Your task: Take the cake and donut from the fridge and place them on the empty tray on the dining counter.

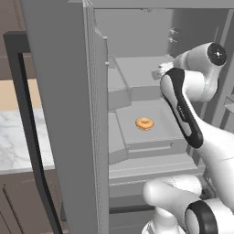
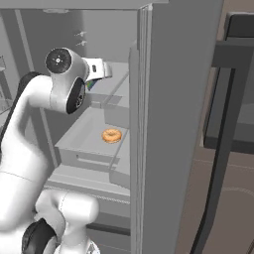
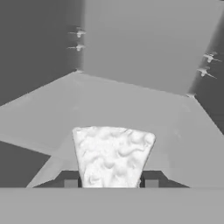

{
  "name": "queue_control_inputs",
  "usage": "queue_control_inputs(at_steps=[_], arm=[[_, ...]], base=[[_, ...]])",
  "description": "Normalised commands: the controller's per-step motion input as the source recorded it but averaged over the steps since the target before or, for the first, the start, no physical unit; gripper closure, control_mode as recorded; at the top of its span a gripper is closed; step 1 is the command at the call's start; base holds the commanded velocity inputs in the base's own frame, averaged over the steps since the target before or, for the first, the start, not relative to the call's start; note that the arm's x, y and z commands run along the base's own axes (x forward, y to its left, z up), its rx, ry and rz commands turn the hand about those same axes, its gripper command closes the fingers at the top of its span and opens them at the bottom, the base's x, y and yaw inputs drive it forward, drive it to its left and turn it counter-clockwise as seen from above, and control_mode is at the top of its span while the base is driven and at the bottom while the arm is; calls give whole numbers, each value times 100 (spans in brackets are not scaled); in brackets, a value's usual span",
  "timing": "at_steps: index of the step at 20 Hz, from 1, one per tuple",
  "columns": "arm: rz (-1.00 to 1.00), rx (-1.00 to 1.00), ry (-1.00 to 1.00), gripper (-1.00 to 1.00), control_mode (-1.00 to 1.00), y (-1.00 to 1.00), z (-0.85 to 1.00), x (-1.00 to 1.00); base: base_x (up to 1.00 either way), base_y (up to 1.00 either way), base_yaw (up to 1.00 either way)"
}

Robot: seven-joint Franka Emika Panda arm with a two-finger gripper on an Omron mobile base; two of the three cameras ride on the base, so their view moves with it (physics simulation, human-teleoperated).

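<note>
Inside the tall grey open-doored fridge [image 1: 64, 114], the claw [image 3: 111, 183] has its two dark fingertips [image 3: 70, 180] closed against both sides of the white-frosted wedge of cake [image 3: 112, 155] (rainbow layers barely glimpsed) on the upper shelf. The small orange-glazed ring donut [image 1: 144, 123] lies mid-shelf below.

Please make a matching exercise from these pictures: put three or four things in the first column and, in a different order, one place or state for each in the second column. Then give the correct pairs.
Column one:
1. donut
2. cake
3. fridge
4. gripper

Column two:
A. door stands open
B. lies alone on the lower shelf
C. white frosted wedge on the upper shelf
D. one finger at each side of the wedge

Pairs: 1-B, 2-C, 3-A, 4-D
</note>
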Motion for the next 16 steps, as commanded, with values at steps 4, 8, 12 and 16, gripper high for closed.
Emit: queue_control_inputs(at_steps=[4,8,12,16], arm=[[3,-7,-26,100,-100,4,0,-100],[7,-9,-23,100,-100,7,1,-100],[7,-10,-22,100,-100,5,2,-100],[1,-7,-7,100,-100,0,0,-100]], base=[[0,0,0],[0,0,0],[0,0,0],[0,0,0]])
